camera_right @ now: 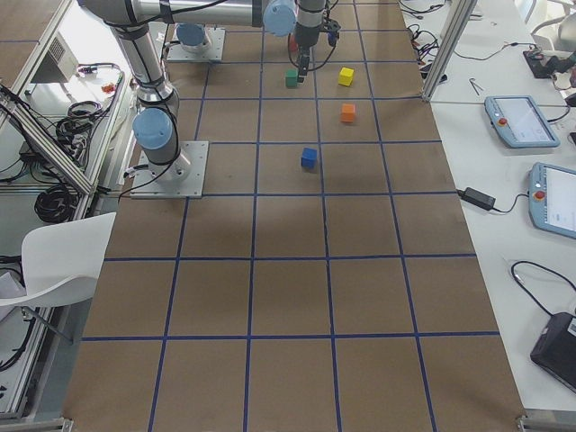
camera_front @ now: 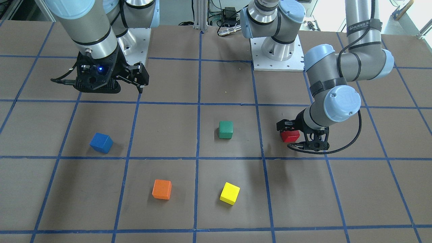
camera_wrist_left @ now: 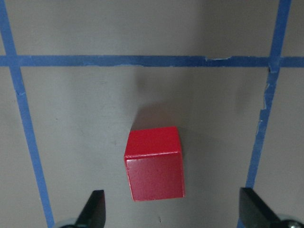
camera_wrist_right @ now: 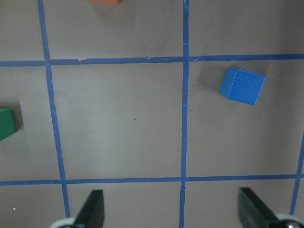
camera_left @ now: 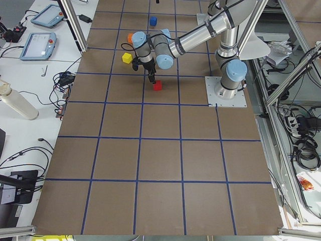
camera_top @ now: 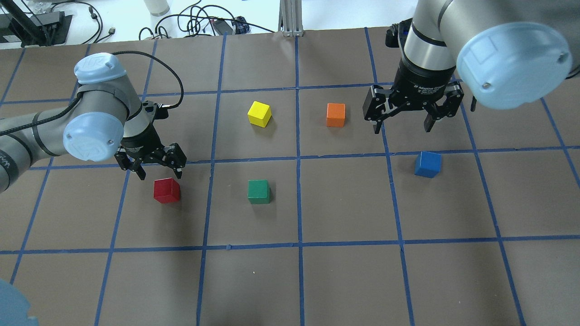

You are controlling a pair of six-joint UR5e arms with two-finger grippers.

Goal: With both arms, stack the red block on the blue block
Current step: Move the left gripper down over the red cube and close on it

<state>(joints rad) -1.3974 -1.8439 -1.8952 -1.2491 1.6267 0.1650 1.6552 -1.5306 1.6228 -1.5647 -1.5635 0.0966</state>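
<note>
The red block (camera_top: 166, 190) sits on the table at the left of the overhead view. My left gripper (camera_top: 160, 174) hovers just above it, open and empty. In the left wrist view the red block (camera_wrist_left: 154, 164) lies between the two spread fingers, a little left of centre, touching neither. The blue block (camera_top: 427, 164) sits at the right. My right gripper (camera_top: 402, 127) is open and empty, held high and beyond the blue block. In the right wrist view the blue block (camera_wrist_right: 242, 85) lies ahead and to the right.
A green cube (camera_top: 258, 191) sits right of the red block. A yellow cube (camera_top: 259, 113) and an orange cube (camera_top: 335, 114) sit farther out. The brown table (camera_top: 344, 280) has a blue tape grid.
</note>
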